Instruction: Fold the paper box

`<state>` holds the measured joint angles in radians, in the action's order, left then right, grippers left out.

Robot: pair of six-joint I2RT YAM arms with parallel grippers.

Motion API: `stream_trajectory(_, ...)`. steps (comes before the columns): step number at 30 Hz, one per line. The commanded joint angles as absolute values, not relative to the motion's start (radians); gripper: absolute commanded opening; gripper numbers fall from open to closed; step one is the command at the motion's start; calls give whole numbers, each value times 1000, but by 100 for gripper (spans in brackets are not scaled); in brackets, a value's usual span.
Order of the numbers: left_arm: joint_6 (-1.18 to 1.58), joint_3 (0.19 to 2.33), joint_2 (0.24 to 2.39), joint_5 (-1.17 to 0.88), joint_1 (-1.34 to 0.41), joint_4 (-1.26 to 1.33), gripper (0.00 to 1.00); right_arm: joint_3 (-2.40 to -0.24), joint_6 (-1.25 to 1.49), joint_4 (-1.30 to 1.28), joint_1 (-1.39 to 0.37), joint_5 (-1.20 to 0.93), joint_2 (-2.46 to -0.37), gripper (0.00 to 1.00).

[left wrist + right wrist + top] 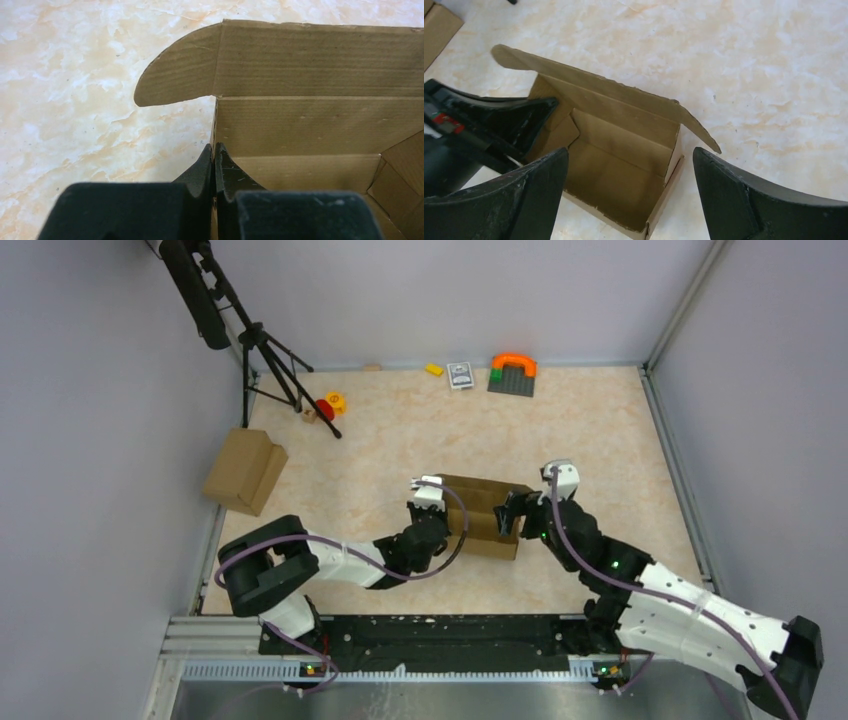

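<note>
Paper box sits mid-tabletop, a little toward the near edge. Top open, lid flap raised, rounded ear at the flap's end. Left tool pinched narrow on the rim of the box's left end wall. Right tool spread wide, hanging above the box's right end, gripping nothing.

**Surface finishes**

I see the box as matt brown cardboard, finely ribbed, with rough-cut edges. The table reads smooth, marble-patterned, slightly glossy. My left fingers look matt black and lightly scuffed.
</note>
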<state>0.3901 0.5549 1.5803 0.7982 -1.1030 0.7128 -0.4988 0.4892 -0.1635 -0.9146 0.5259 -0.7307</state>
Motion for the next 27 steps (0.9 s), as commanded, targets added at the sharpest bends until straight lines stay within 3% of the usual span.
stream_trajectory(1, 386, 572, 1592, 820, -1114, 745, 0, -632, 332, -292, -926, 427, -663, 93)
stream_trajectory(5, 385, 567, 1592, 823, -1118, 748, 0, -773, 255, -414, -925, 494, -748, 88)
stream_trajectory(12, 377, 539, 1585, 822, -1123, 778, 0, -1059, 87, -625, -888, 373, -1038, 78)
stream_trajectory(18, 379, 526, 1586, 820, -1123, 788, 0, -1086, 17, -616, -813, 206, -1099, 76)
stream_trajectory(27, 366, 507, 1587, 805, -1126, 825, 0, -1106, -42, -582, -812, 184, -1225, 67)
